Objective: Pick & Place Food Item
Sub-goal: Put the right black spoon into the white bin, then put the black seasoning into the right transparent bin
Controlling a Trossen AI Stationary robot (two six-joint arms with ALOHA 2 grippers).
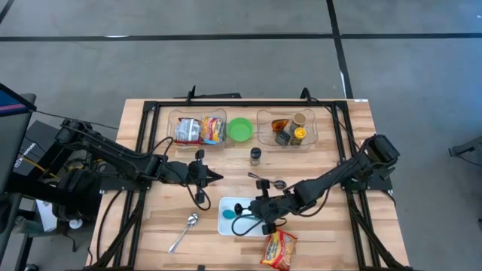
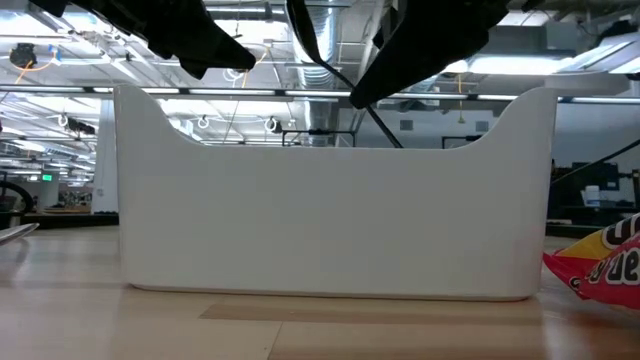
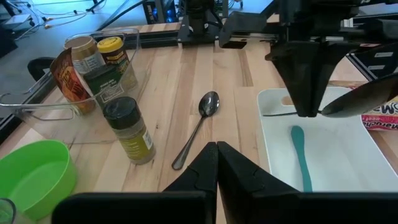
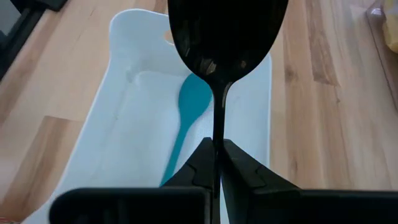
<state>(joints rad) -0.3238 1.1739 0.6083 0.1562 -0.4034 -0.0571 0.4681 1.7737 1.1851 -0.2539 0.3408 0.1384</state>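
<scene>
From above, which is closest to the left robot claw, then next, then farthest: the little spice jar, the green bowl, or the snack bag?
Measured from the left gripper:
1. Spice jar, standing just beyond it, mid-table.
2. Green bowl, farther back, between the two clear bins.
3. Snack bag, at the front edge, on the right arm's side.

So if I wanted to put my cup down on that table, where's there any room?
Bare wood lies between the silver spoon and the table's left edge, and at the front right beyond the snack bag. It is crowded along the back, with two clear bins and a green bowl, and at the white tray, where the right gripper holds a black spoon.
</scene>
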